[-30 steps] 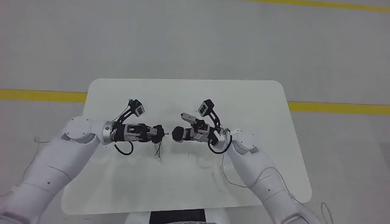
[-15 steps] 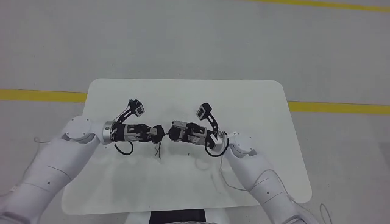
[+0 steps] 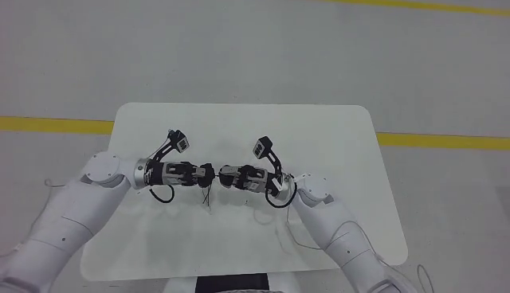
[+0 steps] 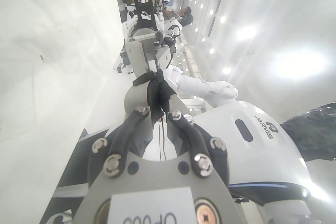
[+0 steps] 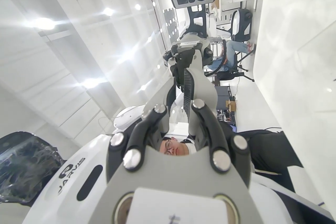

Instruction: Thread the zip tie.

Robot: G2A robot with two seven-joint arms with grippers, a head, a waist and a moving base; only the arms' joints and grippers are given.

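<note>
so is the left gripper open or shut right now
Shut: in the left wrist view the left gripper has its fingers pinched together on the black zip tie.

The white table (image 3: pixel 335 126) has round corners and stands on the grey floor (image 3: pixel 239 46). It spreads out under the left gripper (image 3: pixel 209 175) and the right gripper (image 3: pixel 224 175).

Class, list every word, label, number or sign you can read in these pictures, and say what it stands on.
White arm cover: a logo and maker's name, not quoted here.
Left wrist label: cut by the picture's edge, unreadable.
Right wrist label: cut off too, unreadable.
Small far label: too small to read.
</note>
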